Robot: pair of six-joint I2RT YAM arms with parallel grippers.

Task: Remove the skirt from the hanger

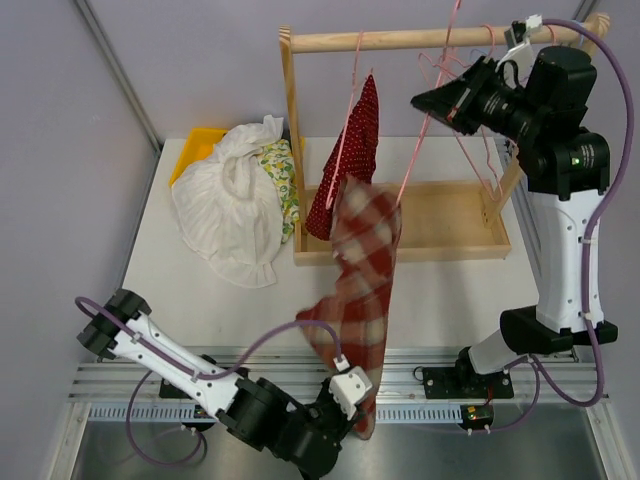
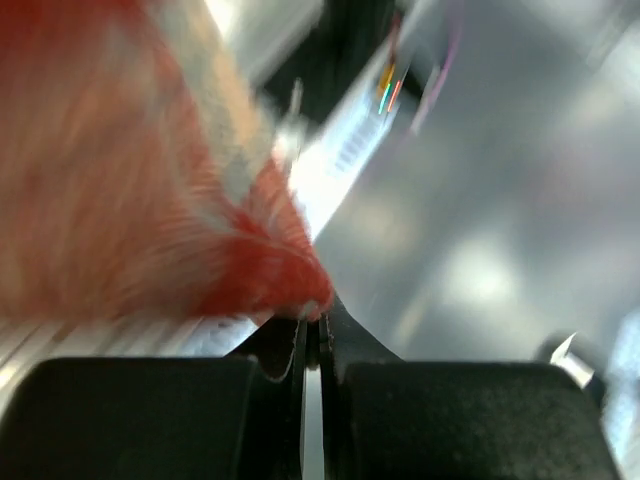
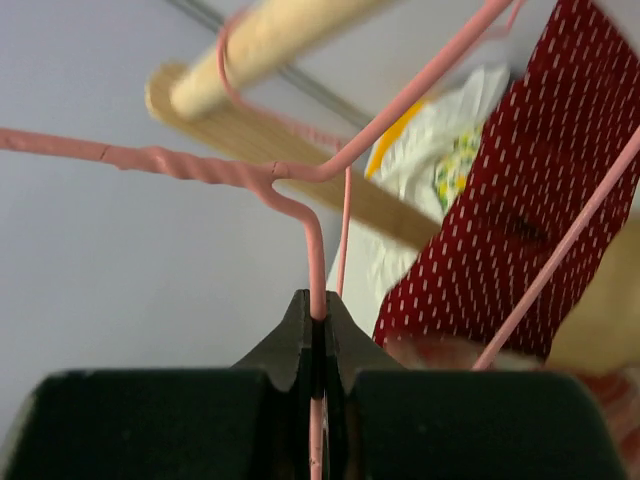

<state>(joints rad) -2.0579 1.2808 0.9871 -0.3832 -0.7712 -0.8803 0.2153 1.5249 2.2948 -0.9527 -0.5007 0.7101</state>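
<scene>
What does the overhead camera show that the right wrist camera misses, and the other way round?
Only overhead: the left pincer gripping the checked skirt low, near the front edge of the table.

Only the right wrist: a close look at the right pincer shut on the wire of the pink hanger, and the wire's twisted neck.

Both: that hanger, the wooden rail and the red dotted garment.

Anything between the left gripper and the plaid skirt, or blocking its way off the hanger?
Nothing visible: left gripper is shut on the red plaid fabric skirt; right gripper pinches the pink wire hanger. The red dotted garment hangs beside the skirt's top.
</scene>
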